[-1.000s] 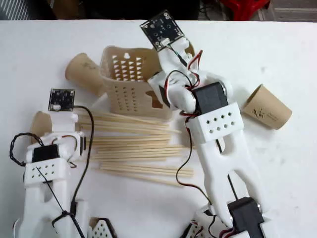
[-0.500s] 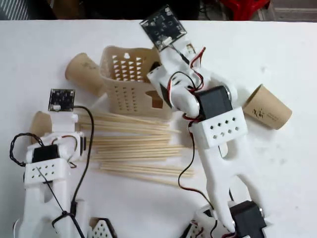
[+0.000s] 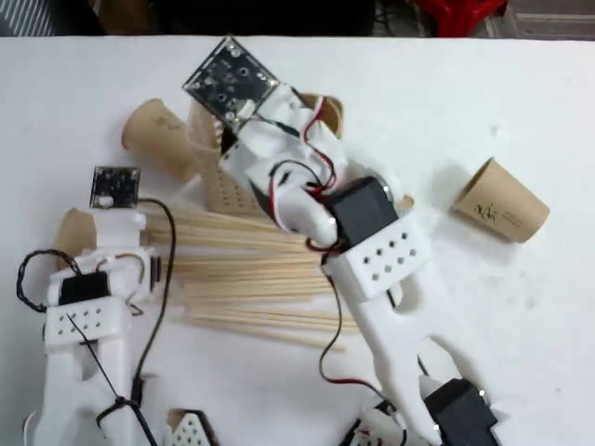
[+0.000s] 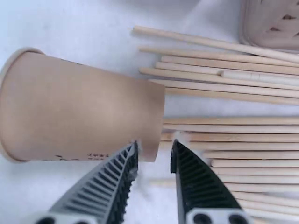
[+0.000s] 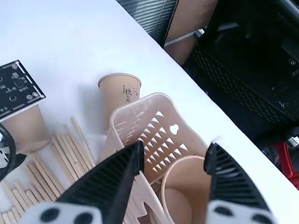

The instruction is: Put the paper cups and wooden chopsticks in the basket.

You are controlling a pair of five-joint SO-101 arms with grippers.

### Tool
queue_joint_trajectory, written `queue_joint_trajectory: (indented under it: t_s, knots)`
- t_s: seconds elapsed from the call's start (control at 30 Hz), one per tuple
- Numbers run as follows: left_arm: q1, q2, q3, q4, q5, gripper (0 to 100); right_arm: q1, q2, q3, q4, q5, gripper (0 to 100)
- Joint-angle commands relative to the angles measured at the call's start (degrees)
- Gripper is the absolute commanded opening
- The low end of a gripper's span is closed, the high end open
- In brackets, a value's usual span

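Note:
The perforated basket [image 5: 154,135] stands upright with one paper cup [image 5: 184,198] inside it. My right gripper [image 5: 176,147] hangs open just above the basket, with nothing between its fingers. A second cup [image 3: 153,135] lies against the basket's far left side. A third cup [image 4: 79,116] lies on its side at the table's left. My left gripper [image 4: 155,144] is open at that cup's base edge. Another cup [image 3: 502,200] lies alone at the right. Wooden chopsticks [image 3: 251,279] are spread flat in front of the basket.
The right arm [image 3: 372,242] slants across the table's middle and covers much of the basket [image 3: 223,186]. The left arm [image 3: 84,297] stands at the front left. Bare white table lies at the far right and back.
The right arm has swung left, and its wrist now sits over the basket's left half instead of its right end. The left arm has stayed still.

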Motion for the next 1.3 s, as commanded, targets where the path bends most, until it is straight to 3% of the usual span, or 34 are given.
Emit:
queue_joint_trajectory:
  t_s: [0.0,0.13,0.27,0.4,0.53,0.73,0.97,1.13,1.27]
  knots:
    - [0.7,-0.7,0.1,-0.7,-0.5,13,1.4,-3.7,-1.4,2.1,0.7,21.6]
    - [0.7,-0.7,0.2,-0.7,-0.5,13,8.2,-7.2,-2.3,12.3,0.8,21.6]
    - [0.8,-0.7,0.2,-0.8,-0.5,13,19.6,-8.1,0.1,18.9,0.8,21.5]
    - [0.8,-0.7,0.2,-0.8,-0.5,13,33.6,-7.6,2.0,19.0,0.8,21.5]
    - [0.8,-0.7,0.2,-0.8,-0.5,13,41.7,-3.2,2.5,17.5,3.2,21.7]
    - [0.8,-0.7,1.8,-4.2,-0.5,13,45.9,11.3,0.2,13.1,4.8,21.9]
    - [0.8,-0.4,1.9,-4.5,-0.5,13,49.6,27.6,-12.4,14.1,2.7,22.1]
    - [0.8,-0.4,1.9,-4.7,-0.5,13,53.2,36.7,-21.5,17.5,1.6,31.0]
    - [0.8,-0.4,1.9,-4.7,-0.5,13,54.4,42.9,-25.8,18.2,1.6,32.1]
